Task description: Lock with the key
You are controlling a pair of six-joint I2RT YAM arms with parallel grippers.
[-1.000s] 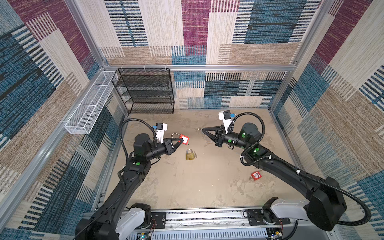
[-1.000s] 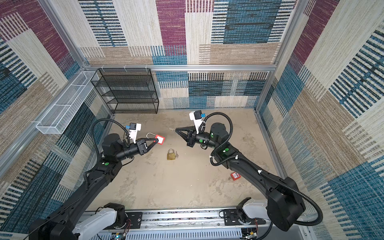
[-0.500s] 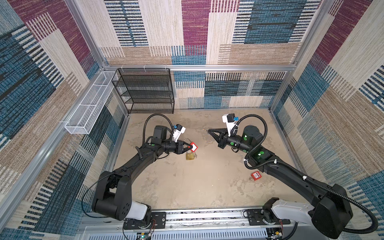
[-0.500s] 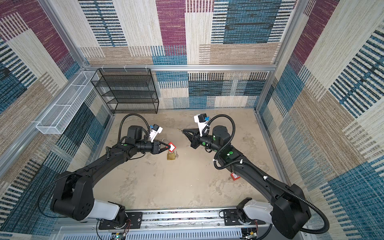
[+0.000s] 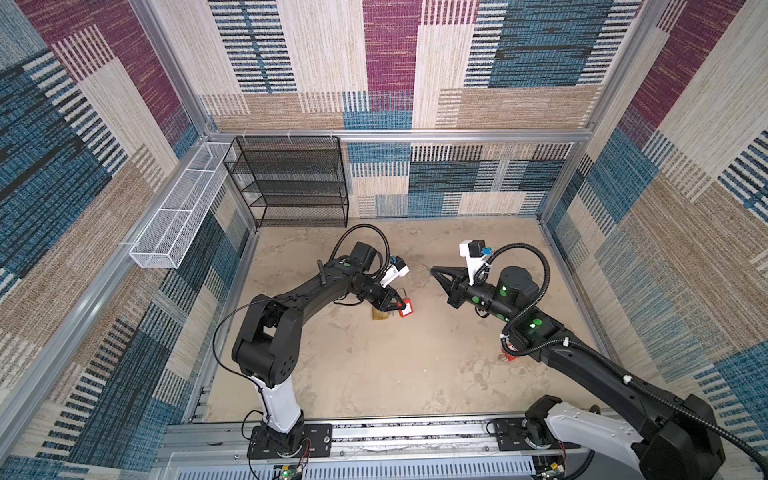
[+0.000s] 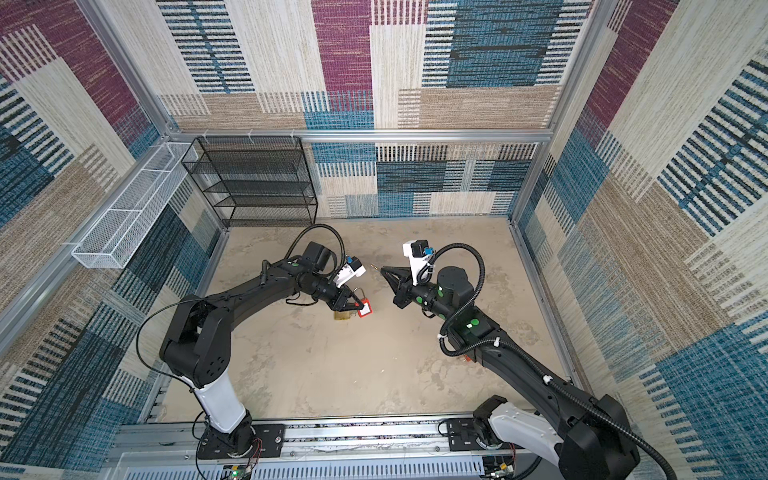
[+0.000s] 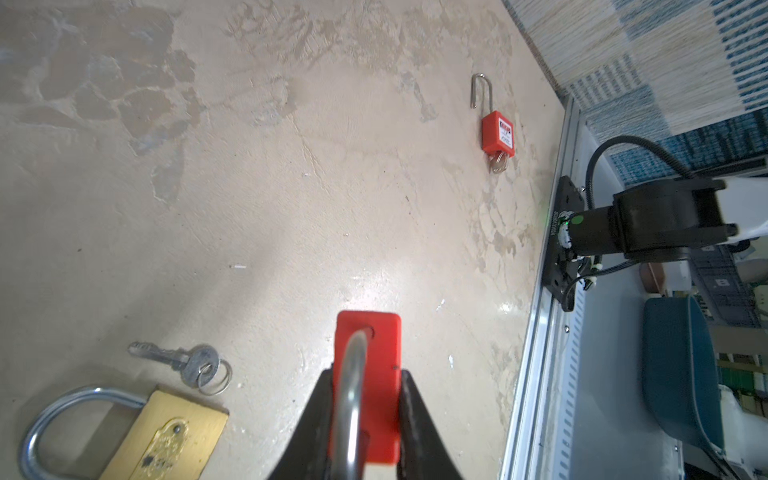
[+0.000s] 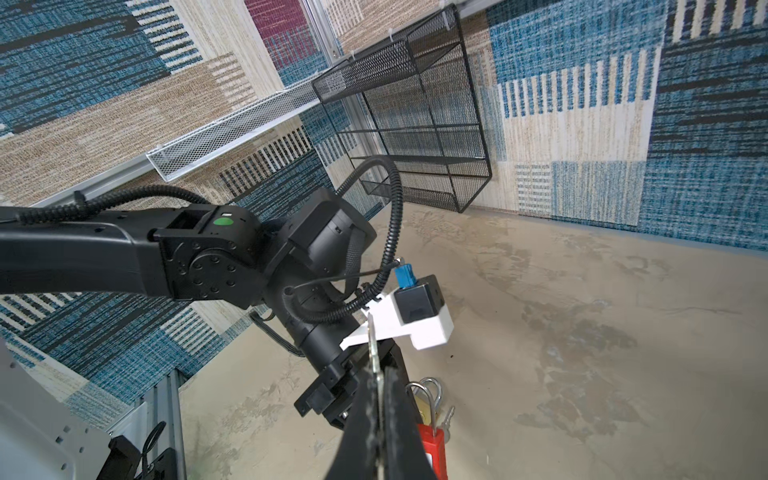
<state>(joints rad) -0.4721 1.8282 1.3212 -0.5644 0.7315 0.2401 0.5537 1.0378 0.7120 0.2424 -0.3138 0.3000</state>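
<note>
A small red plastic-bodied padlock with a steel shackle (image 7: 376,345) is gripped by its body between the narrowly parted black fingers of the left end effector (image 5: 397,304). Its shackle loop lies back between the fingers toward the wrist, and the lock is held off the mottled beige counter (image 7: 291,187). Just below and to one side of this end effector, a brass padlock with a steel shackle (image 7: 166,436) is seen lying flat on the counter. A silver key on a split ring (image 7: 183,361) lies just beside it, apart from its body. A thin metal key (image 8: 372,345) is pinched edge-on between the fully closed fingers of the right end effector (image 5: 435,271). Its blade projects beyond the tips and is directed toward the left end effector; the two end effectors are near each other but apart. A second red padlock with an open shackle (image 7: 497,133) is seen flat on the counter, well beyond the left end effector and close to the right arm.
</note>
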